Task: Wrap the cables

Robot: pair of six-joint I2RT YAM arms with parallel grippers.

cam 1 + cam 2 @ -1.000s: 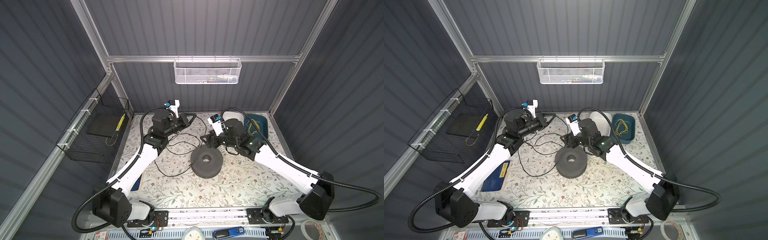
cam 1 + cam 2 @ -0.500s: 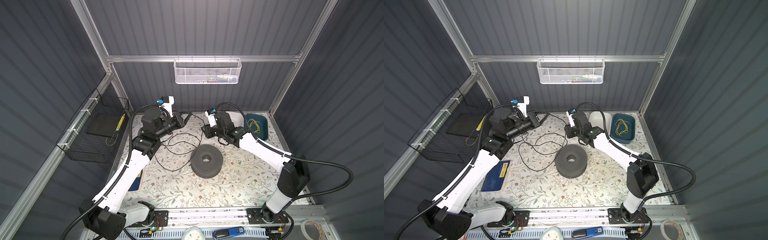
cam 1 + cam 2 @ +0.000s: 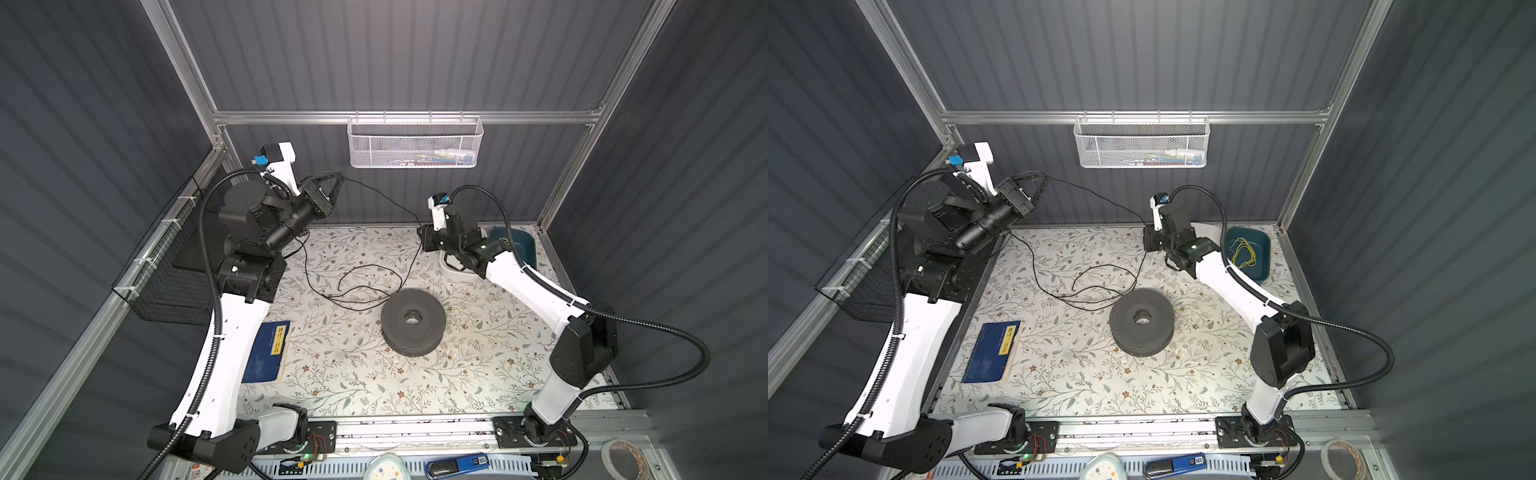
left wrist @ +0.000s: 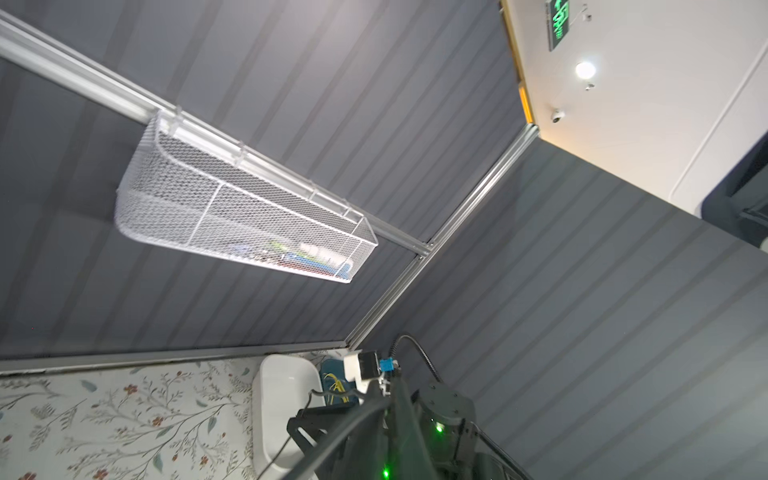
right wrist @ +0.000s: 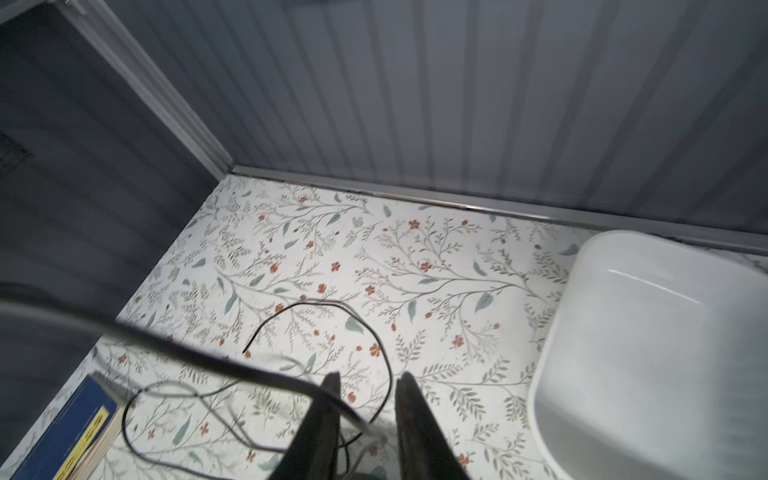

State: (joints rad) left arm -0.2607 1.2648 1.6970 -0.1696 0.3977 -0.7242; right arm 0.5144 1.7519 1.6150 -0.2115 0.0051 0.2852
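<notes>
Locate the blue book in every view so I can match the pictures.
In both top views: blue book, flat at the left edge of the floral mat, left of the grey spool.
Left wrist: not in it.
Right wrist: at the frame edge, beside the black cable.
Shared landmark: the floral mat, in all four.

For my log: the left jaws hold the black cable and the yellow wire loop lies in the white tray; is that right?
No: a top view shows the yellow wire loop in the teal bin, not the white tray. The left gripper does hold the black cable.
</notes>
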